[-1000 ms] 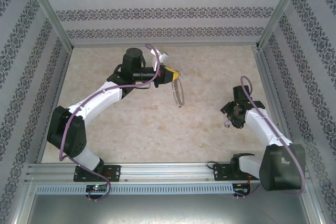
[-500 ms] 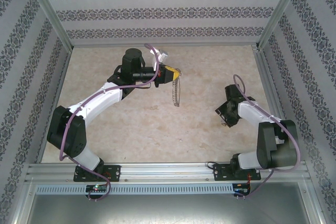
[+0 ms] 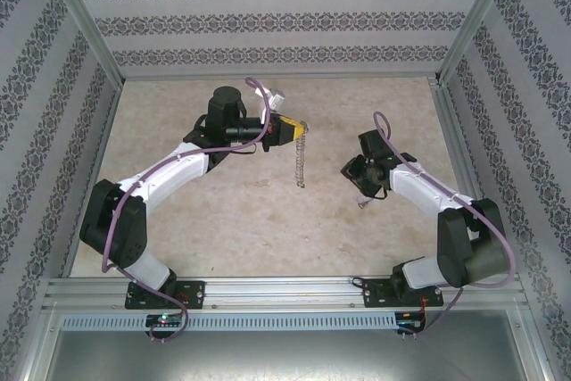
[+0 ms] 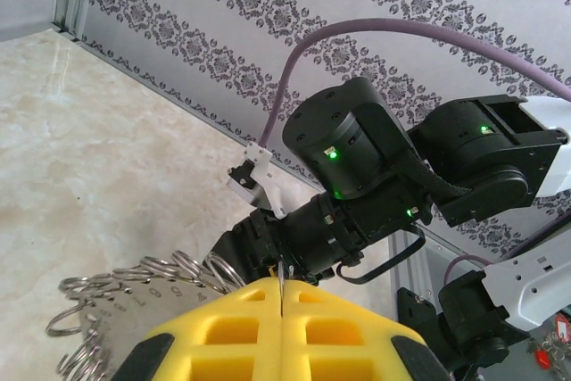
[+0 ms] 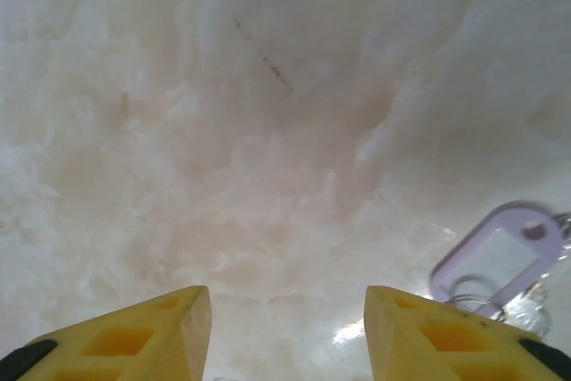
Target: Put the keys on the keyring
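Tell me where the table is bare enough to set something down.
Bare marble tabletop spans the near middle between both arm bases, and the back right corner. Crowded: the gap between the hanging grey metal hoop and the right tool, with the small pale lilac key tag by it.

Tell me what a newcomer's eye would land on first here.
The left gripper pinches the big loop-fringed keyring and holds it hanging edge-on above mid-table. To its right, the right gripper points down at the pale tabletop with jaws apart, a pale key tag just off to one side.
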